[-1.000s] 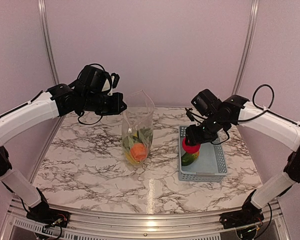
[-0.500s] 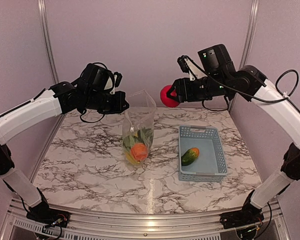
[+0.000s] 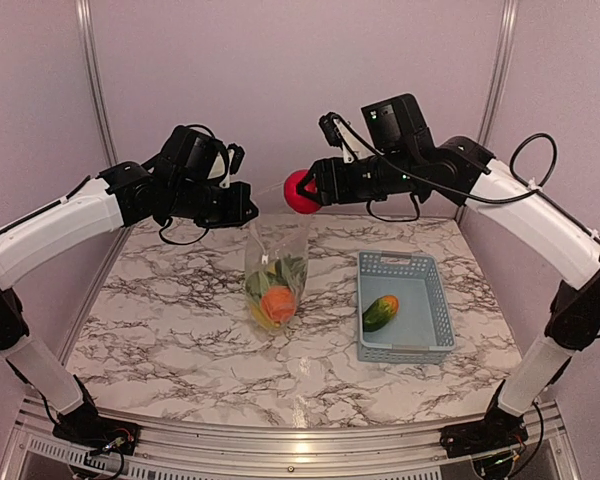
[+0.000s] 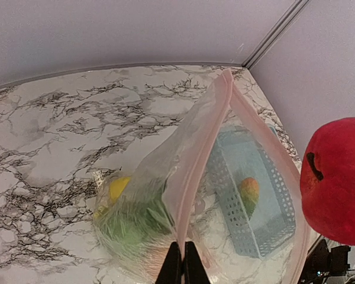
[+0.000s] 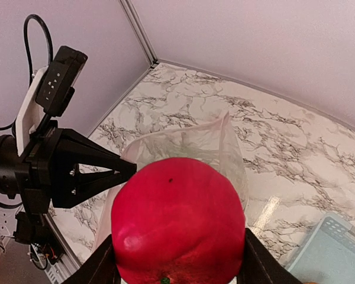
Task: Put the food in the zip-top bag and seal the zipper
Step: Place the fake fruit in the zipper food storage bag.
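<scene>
The clear zip-top bag (image 3: 277, 265) stands upright at mid table with its mouth open, holding an orange (image 3: 277, 301), a yellow piece and green pieces. My left gripper (image 3: 248, 214) is shut on the bag's pinkish zipper edge (image 4: 196, 168) and holds it up. My right gripper (image 3: 308, 192) is shut on the red apple (image 3: 300, 192) and holds it in the air just above and right of the bag's mouth; the apple fills the right wrist view (image 5: 177, 219) and shows in the left wrist view (image 4: 336, 180). A green-orange mango (image 3: 380, 311) lies in the basket.
The grey-blue perforated basket (image 3: 438, 340) sits right of the bag on the marble table (image 3: 160, 330). Purple walls with metal corner posts (image 3: 92, 90) enclose the back and sides.
My right gripper lifted the red apple out of the basket and carried it up and left to above the bag's mouth. The left gripper stayed holding the bag's edge.
</scene>
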`<state>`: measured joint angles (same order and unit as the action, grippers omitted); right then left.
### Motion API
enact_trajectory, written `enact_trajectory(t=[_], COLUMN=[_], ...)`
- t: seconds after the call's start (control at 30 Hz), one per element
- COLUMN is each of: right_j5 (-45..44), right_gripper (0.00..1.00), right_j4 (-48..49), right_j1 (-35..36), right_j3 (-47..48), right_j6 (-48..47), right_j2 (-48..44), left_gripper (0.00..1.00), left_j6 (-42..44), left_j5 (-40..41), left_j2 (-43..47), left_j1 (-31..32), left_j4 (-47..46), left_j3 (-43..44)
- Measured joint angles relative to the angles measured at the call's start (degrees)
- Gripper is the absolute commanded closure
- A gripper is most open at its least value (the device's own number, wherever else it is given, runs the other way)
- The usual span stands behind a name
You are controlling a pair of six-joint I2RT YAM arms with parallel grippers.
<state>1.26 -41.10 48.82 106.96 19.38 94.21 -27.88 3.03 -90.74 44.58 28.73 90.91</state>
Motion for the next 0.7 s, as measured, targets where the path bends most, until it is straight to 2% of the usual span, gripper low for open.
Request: enact_trajectory(t=[0.47,0.7], right_j5=[0.72,-2.97], right_gripper=[0.54,0.49], right_j4=[2.93,2.47], right_j1=[0.50,0.83], right_j3=[3.32,5.44], right_j6=[-2.49,-3.54], right_j2=[5.88,9.01], left_gripper=[1.00,1.00], left_j6=[-0.46,-1.16], left_j5=[-1.73,-2.16], left_j2=[-0.02,-0.07], left_j1=[0.00,0.00], left_j4=[0.07,0.09], left_j3=[0.15,0.24])
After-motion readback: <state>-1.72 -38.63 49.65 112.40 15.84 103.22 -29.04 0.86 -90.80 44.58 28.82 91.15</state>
